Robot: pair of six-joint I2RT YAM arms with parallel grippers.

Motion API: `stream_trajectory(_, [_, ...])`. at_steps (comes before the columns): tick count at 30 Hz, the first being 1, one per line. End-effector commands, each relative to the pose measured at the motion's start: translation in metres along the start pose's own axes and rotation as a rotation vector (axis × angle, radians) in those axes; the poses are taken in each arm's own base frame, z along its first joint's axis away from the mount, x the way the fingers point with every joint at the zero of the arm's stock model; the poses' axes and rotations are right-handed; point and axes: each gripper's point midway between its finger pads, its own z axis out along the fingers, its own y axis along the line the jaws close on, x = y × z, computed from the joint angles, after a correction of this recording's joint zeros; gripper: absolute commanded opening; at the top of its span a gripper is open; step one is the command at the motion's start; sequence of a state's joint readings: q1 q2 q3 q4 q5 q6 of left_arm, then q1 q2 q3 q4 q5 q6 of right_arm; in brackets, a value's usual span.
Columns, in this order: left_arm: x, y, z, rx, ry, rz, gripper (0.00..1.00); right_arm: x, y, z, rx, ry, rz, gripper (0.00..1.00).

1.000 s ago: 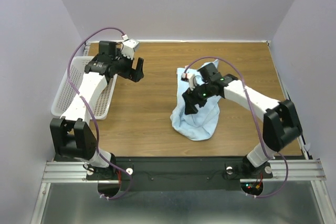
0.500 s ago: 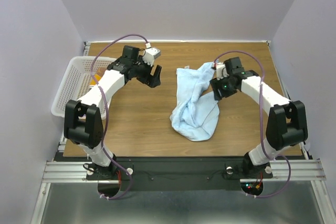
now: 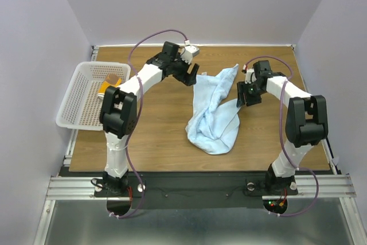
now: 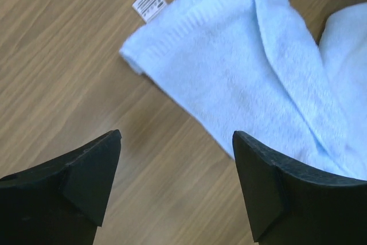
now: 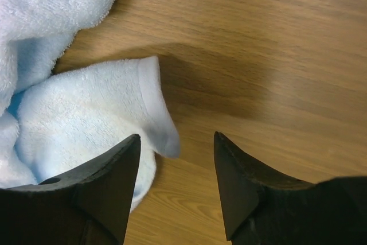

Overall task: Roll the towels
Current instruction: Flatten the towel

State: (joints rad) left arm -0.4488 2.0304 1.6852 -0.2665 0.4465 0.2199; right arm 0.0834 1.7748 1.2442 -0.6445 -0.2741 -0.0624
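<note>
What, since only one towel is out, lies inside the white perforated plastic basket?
A bunched mustard-yellow cloth lies in the white perforated plastic basket; the left arm covers one side.

Plain pale lavender walls (image 3: 195,4) close in the wood-grain surface (image 3: 155,136) on three sides under soft, even light, with an aluminium rail (image 3: 69,187) along its near edge and grey sheet metal (image 3: 189,228) below that.
</note>
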Motion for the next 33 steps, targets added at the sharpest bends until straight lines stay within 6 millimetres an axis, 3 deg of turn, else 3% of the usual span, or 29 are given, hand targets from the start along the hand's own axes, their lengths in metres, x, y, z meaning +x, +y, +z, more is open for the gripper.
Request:
stream_trajectory(1, [-0.026,-0.009,0.026,-0.019,-0.045,0.039,0.93,-0.018,0.013,-0.002,-0.092,-0.033,0.059,0.56])
stream_trajectory(3, [-0.033,-0.01,0.037,-0.029,-0.054,0.062,0.99,-0.014,0.013,0.003,-0.103,-0.015,0.07,0.52])
stream_trajectory(5, [-0.022,-0.008,0.057,-0.052,-0.022,0.068,0.99,-0.012,0.012,0.003,-0.119,-0.011,0.084,0.4])
stream_trajectory(6, [-0.027,-0.006,0.06,-0.065,-0.028,0.082,0.99,-0.011,0.013,0.002,-0.137,-0.012,0.09,0.31])
stream_trajectory(8, [-0.017,0.0,0.073,-0.099,0.001,0.096,0.99,-0.01,0.01,-0.001,-0.148,-0.019,0.107,0.18])
stream_trajectory(9, [-0.018,0.004,0.075,-0.115,0.0,0.112,0.99,-0.011,0.009,-0.005,-0.158,-0.027,0.112,0.02])
stream_trajectory(13, [-0.003,0.014,0.083,-0.154,0.061,0.136,0.95,-0.016,0.004,-0.02,-0.201,-0.061,0.183,0.01])
stream_trajectory(14, [0.001,0.017,0.083,-0.169,0.081,0.141,0.9,-0.018,0.002,-0.023,-0.201,-0.071,0.192,0.01])
stream_trajectory(16, [0.019,0.017,0.078,-0.17,0.139,0.149,0.71,-0.021,-0.007,-0.031,-0.196,-0.097,0.208,0.01])
stream_trajectory(19, [0.044,0.016,0.058,-0.179,0.214,0.178,0.44,-0.029,-0.018,-0.048,-0.182,-0.144,0.224,0.01])
stream_trajectory(20, [0.061,0.014,0.045,-0.183,0.258,0.185,0.3,-0.034,-0.025,-0.057,-0.168,-0.174,0.23,0.01])
stream_trajectory(22, [0.078,0.009,0.028,-0.179,0.302,0.203,0.12,-0.036,-0.034,-0.065,-0.147,-0.194,0.241,0.0])
stream_trajectory(23, [0.074,0.005,0.011,-0.185,0.292,0.222,0.0,-0.037,-0.041,-0.07,-0.134,-0.207,0.246,0.01])
stream_trajectory(24, [0.106,0.0,0.002,-0.168,0.366,0.215,0.0,-0.038,-0.045,-0.075,-0.124,-0.216,0.248,0.01])
stream_trajectory(25, [0.116,-0.005,-0.007,-0.155,0.389,0.216,0.0,-0.038,-0.048,-0.079,-0.116,-0.22,0.257,0.01])
stream_trajectory(26, [0.113,-0.012,-0.023,-0.145,0.375,0.221,0.0,-0.037,-0.053,-0.081,-0.103,-0.221,0.266,0.01])
stream_trajectory(27, [0.14,-0.019,-0.035,-0.125,0.442,0.206,0.0,-0.035,-0.059,-0.083,-0.088,-0.222,0.251,0.01])
stream_trajectory(29, [0.148,-0.032,-0.06,-0.105,0.452,0.186,0.0,-0.035,-0.069,-0.088,-0.059,-0.23,0.259,0.0])
stream_trajectory(30, [0.174,-0.043,-0.074,-0.07,0.527,0.159,0.0,-0.035,-0.072,-0.09,-0.053,-0.234,0.262,0.01])
stream_trajectory(31, [0.181,-0.049,-0.082,-0.046,0.543,0.146,0.0,-0.034,-0.073,-0.092,-0.051,-0.236,0.265,0.01])
stream_trajectory(33, [0.183,-0.064,-0.101,0.002,0.529,0.13,0.31,-0.034,-0.076,-0.094,-0.052,-0.239,0.265,0.0])
